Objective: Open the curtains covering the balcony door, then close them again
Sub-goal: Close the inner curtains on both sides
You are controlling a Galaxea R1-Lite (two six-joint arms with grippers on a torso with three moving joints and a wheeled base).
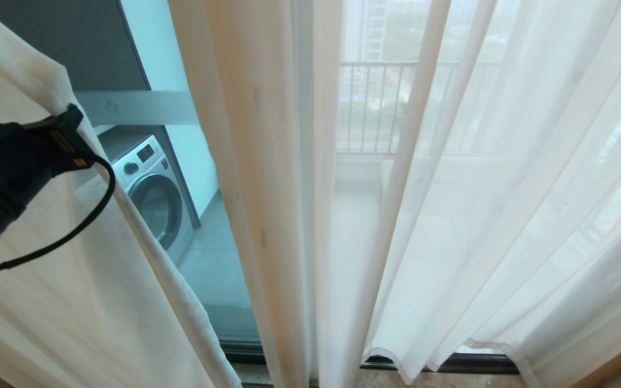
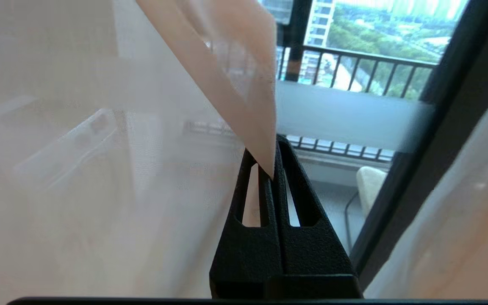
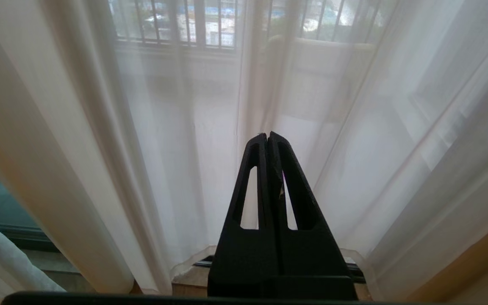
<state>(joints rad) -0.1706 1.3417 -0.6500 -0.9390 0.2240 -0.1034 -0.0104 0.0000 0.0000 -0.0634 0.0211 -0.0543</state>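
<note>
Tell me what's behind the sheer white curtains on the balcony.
Through the gap in the sheer white curtains, behind the glass balcony door: a silver front-loading washing machine. A black-barred railing shows through the fabric. The folds blur the rest.

No text, brand, number or sign can be read in any of the views. The washing machine (image 1: 151, 191), seen through the glass of the balcony door (image 1: 181, 54), has a small control panel with a display and a round knob, but its marks are too small to read. The yellow tag on the left arm's cable plug (image 1: 68, 145), beside the washing machine, shows no legible letters.
</note>
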